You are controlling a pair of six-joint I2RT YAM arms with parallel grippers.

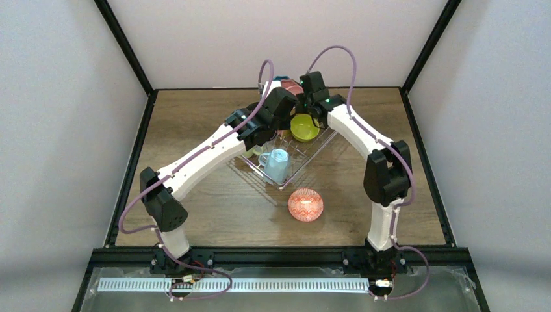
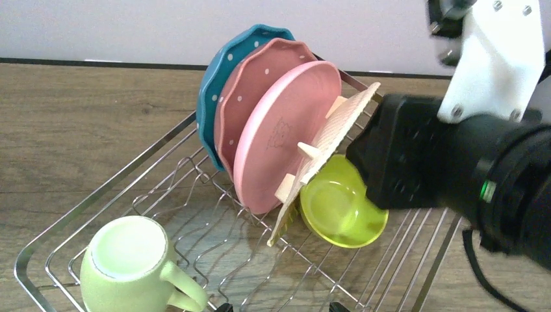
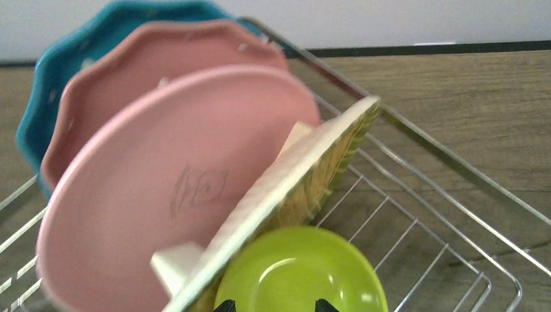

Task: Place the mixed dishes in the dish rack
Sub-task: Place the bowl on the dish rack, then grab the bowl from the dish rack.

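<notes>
In the wire dish rack (image 1: pixel 313 160) a blue dotted plate (image 2: pixel 224 65), two pink plates (image 2: pixel 286 136) and a woven tan plate (image 2: pixel 334 133) stand on edge. A lime bowl (image 2: pixel 338 208) tilts against the woven plate. My right gripper (image 3: pixel 275 305) is open, its tips just in front of the inside of the lime bowl (image 3: pixel 299 273). A pale green mug (image 2: pixel 127 260) sits upside down in the near corner, beside a light blue mug (image 1: pixel 278 164). Open and empty, my left gripper (image 2: pixel 281 307) hovers over the rack's wires. A red-patterned bowl (image 1: pixel 305 204) lies on the table.
The rack's rim (image 2: pixel 84 205) and its raised wire dividers surround both grippers. Both arms meet over the rack's far end, the right wrist (image 2: pixel 455 156) close to the left camera. Black frame posts and grey walls border the wooden table (image 1: pixel 214 208).
</notes>
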